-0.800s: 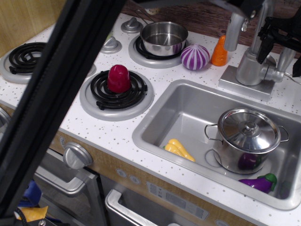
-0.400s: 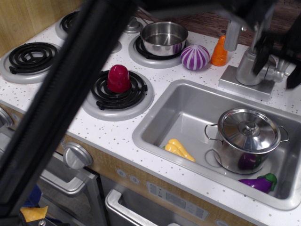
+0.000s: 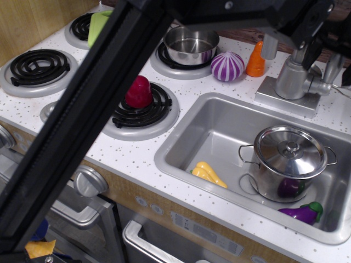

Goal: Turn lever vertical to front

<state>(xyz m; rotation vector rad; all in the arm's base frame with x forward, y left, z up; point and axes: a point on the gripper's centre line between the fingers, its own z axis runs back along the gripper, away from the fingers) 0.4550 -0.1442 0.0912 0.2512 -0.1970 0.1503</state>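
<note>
The lever (image 3: 333, 64) is a short silver-grey paddle standing about upright on a stubby stem, at the right side of the faucet column (image 3: 290, 74) behind the sink. My gripper (image 3: 327, 59) hangs over it at the top right. One black finger (image 3: 308, 46) is left of the paddle in front of the column. The other finger (image 3: 346, 74) is at the frame's right edge. The jaws stand apart with the lever between them, and I see no clear touch. My dark arm (image 3: 93, 126) crosses the view diagonally and hides part of the stove.
The sink (image 3: 181, 159) holds a lidded steel pot (image 3: 288, 161), a yellow toy (image 3: 208, 174) and a purple eggplant (image 3: 301, 212). A steel pan (image 3: 191, 44), striped purple onion (image 3: 227, 66), orange carrot (image 3: 255, 59), red piece (image 3: 138, 91) and green piece (image 3: 98, 24) are on the stove top.
My arm has swung across the view toward the right, uncovering the back left burner and the green piece. The left finger has moved up and slightly right by the faucet column. The lever looks unmoved.
</note>
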